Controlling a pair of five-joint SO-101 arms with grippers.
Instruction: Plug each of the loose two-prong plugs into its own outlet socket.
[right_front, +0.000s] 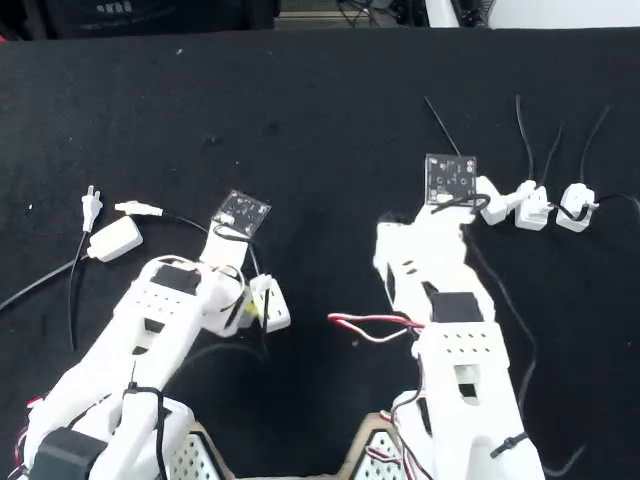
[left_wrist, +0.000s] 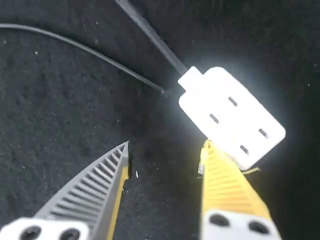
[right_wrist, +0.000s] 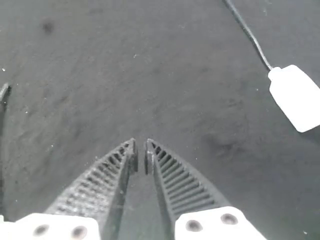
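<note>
Left claw (left_wrist: 165, 147) part open, empty; ribbed yellow fingertip (left_wrist: 214, 162) just beside outlet (left_wrist: 230, 115): smooth white block, four slots, black cord, on black cloth (left_wrist: 60, 100). Right claw (right_wrist: 140, 150) nearly shut, gripping nothing, ribbed fingers (right_wrist: 105, 185) over cloth. Loose plug (right_front: 90, 207) at left, well apart.

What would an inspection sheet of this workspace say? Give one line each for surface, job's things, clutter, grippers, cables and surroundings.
Surface: black cloth over the table.
Job's things: outlet socket beside the left gripper; loose plug and white plug on the left arm's side; white block and second block by the right arm.
Clutter: nothing seen.
Grippers: left gripper open, empty; right gripper almost shut, empty.
Cables: dark cord runs to the socket.
Surroundings: dark gear behind the table, unclear.
</note>
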